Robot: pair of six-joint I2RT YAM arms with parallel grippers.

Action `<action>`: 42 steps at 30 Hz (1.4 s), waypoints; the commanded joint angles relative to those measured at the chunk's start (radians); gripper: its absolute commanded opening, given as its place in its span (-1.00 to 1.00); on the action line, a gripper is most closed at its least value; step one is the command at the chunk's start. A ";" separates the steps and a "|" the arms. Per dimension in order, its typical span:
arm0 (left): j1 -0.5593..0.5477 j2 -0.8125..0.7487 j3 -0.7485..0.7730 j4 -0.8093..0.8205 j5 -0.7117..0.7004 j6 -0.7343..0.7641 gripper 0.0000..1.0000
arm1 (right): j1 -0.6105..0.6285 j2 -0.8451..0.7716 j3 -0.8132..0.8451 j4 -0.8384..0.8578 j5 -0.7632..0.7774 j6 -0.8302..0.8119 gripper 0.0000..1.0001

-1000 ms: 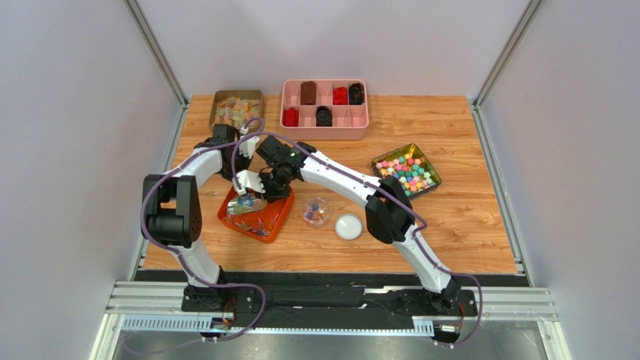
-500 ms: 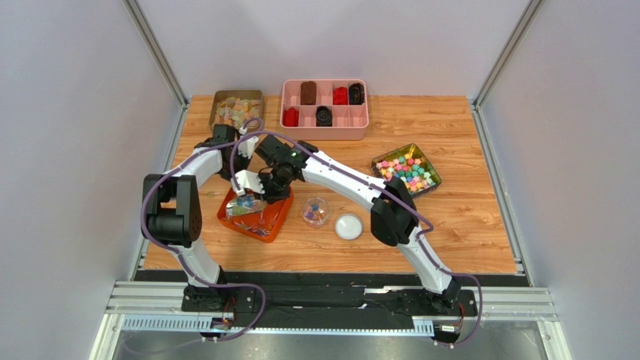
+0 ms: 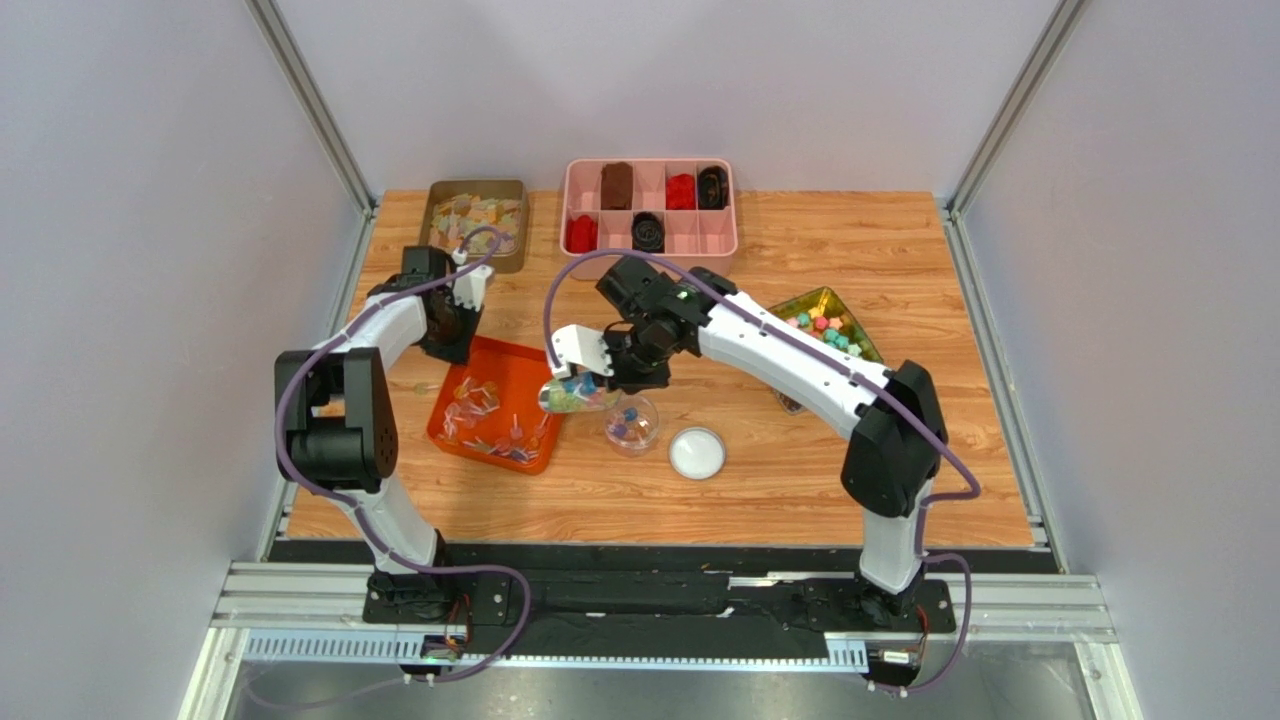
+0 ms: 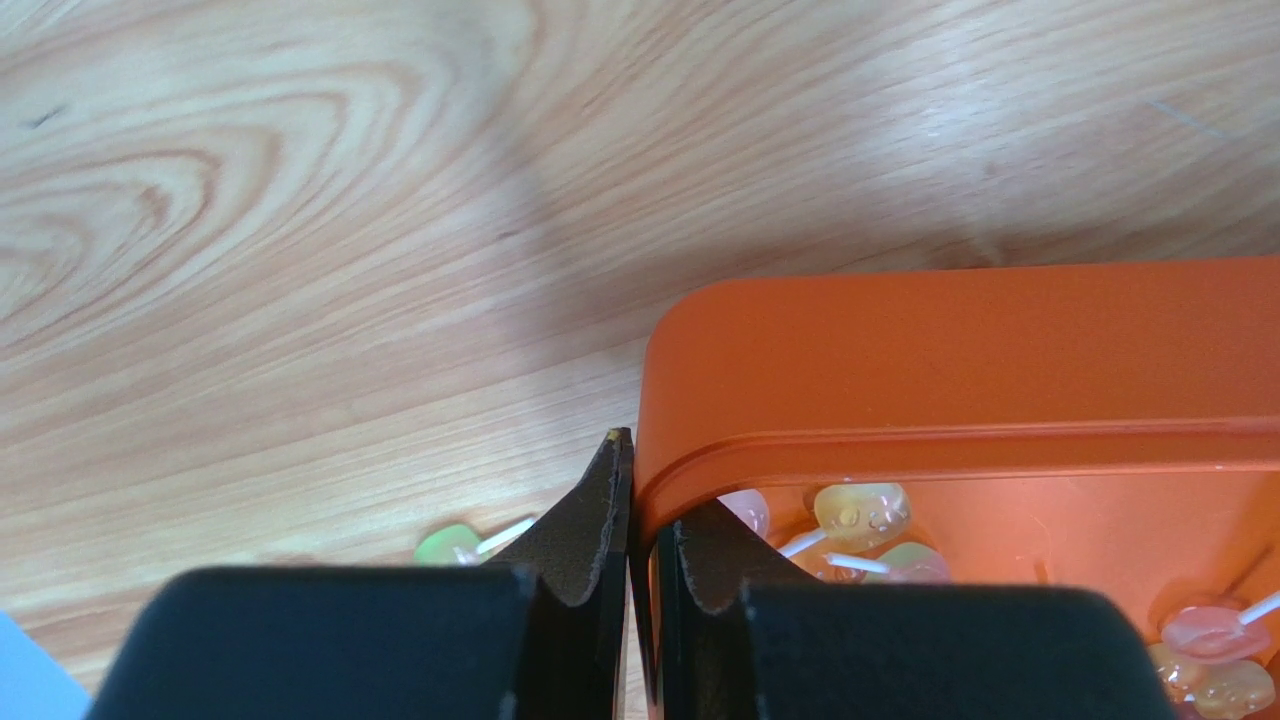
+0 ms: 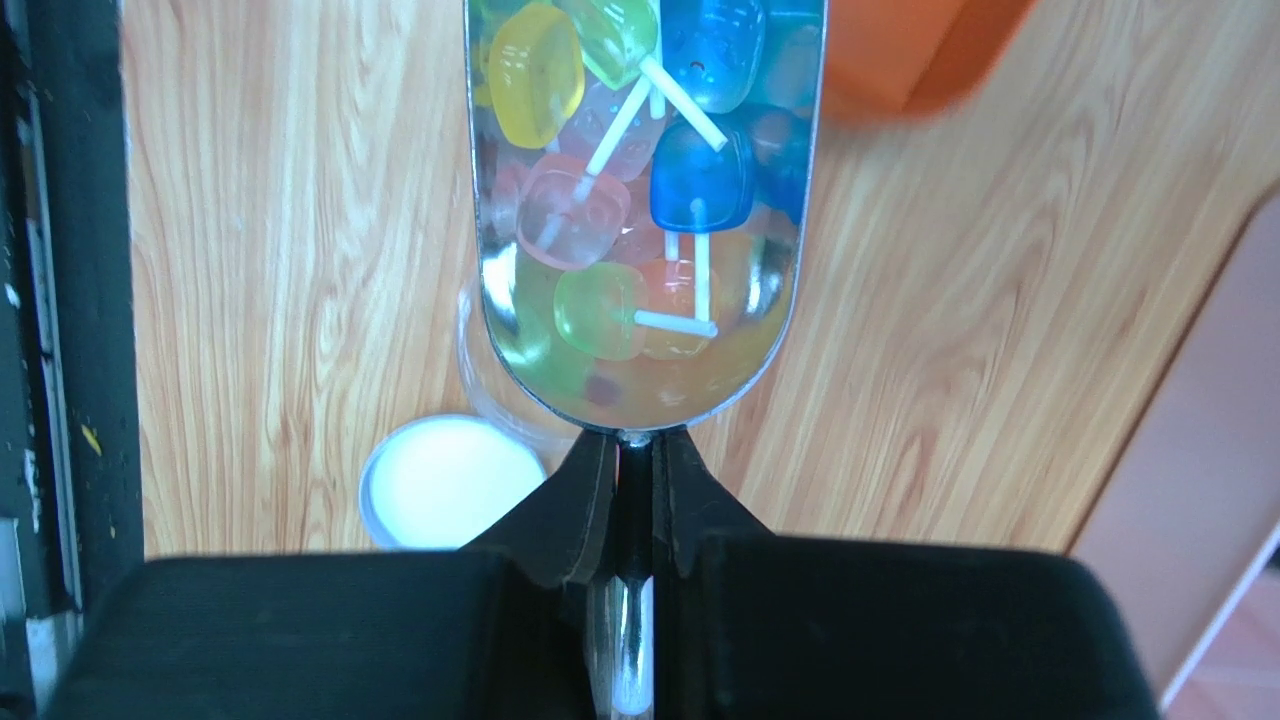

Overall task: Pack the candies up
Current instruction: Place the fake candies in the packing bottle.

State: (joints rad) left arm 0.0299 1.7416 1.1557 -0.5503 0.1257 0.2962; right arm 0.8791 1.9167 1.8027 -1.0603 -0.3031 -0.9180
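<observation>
A second ago my right gripper [image 5: 631, 450] was down over the orange tray [image 4: 962, 360]. Now it has swung to the right. It pinches the scoop [image 5: 646, 225] tight by its handle. The scoop is full of the candies [image 5: 601, 210] and is right by the clear jar [image 3: 631, 425]. More candies lie in the tray. My left gripper [image 4: 631, 488] is still at the tray's far corner, and its fingers squeeze the rim. The white lid [image 3: 696, 452] lies beside the jar. The table [image 3: 902, 255] is brown wood with plain grey walls around it. A pink box [image 3: 649, 264] sits at the back.
</observation>
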 commanded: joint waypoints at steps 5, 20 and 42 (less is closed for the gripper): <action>0.059 -0.040 0.061 -0.008 0.061 -0.046 -1.00 | -0.063 -0.185 -0.169 -0.009 0.142 -0.004 -1.00; 0.131 -0.062 0.052 -0.004 0.078 -0.058 -1.00 | -0.063 -0.249 -0.263 -0.049 0.389 -0.013 -1.00; 0.160 -0.079 0.039 0.004 0.072 -0.072 -1.00 | 0.029 -0.242 -0.324 -0.107 0.587 -0.064 -1.00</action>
State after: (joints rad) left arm 0.1814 1.7313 1.1736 -0.5499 0.1631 0.2646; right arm 0.8944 1.7039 1.4723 -1.1671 0.2146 -0.9554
